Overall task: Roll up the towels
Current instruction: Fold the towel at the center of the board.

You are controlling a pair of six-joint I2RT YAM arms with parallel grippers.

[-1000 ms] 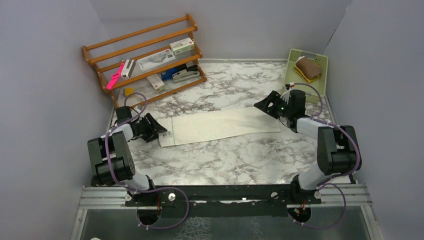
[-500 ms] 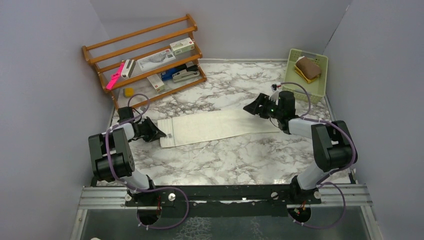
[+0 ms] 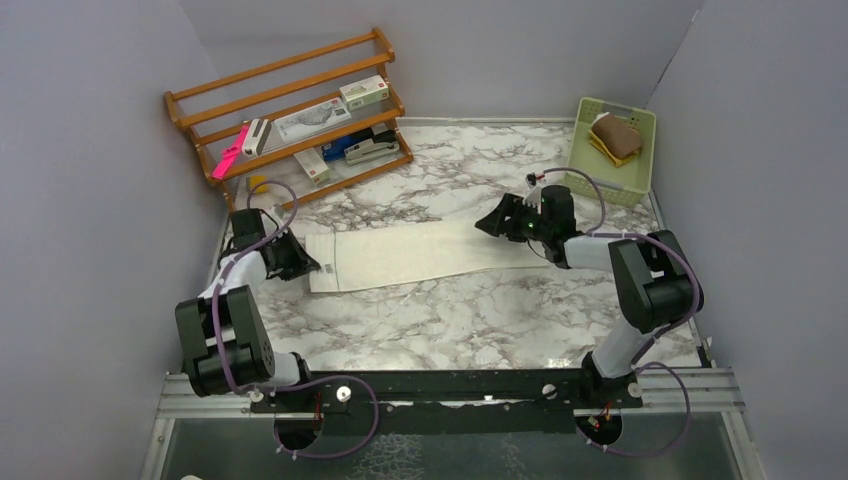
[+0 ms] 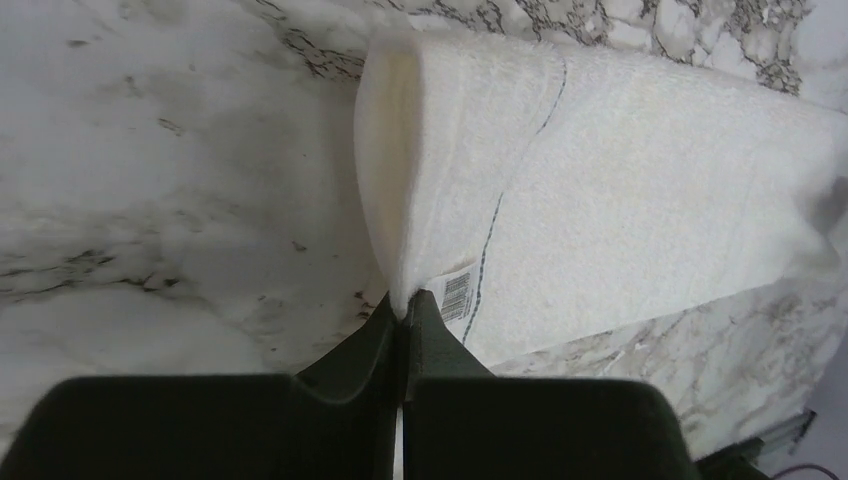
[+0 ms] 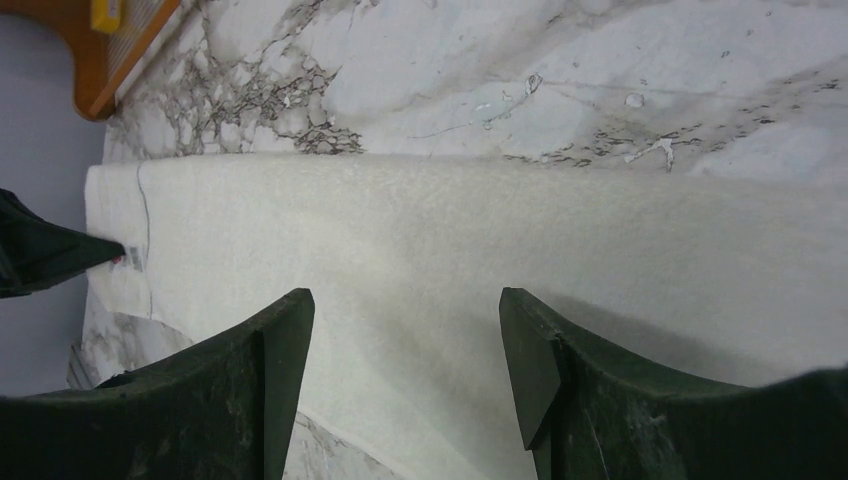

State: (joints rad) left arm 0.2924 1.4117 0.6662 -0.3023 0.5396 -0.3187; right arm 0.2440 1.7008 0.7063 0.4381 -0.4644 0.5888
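Rolling barely begun: cream towel point(image 3: 420, 255) lay flat on bench point(image 3: 450, 320), left end effector point(image 4: 403, 310) clenched on its 9 o'clock edge, right end effector point(image 5: 405, 300) released over its 3 o'clock end; yellow towel point(image 3: 615, 137) sat in basket point(image 3: 645, 150), 1 o'clock.

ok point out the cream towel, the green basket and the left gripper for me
cream towel point(image 3: 420, 255), top external view, middle of the flat cloth
green basket point(image 3: 625, 182), top external view, bare near end of its floor
left gripper point(image 4: 405, 308), left wrist view, fingertips pinched shut on the cream towel's edge
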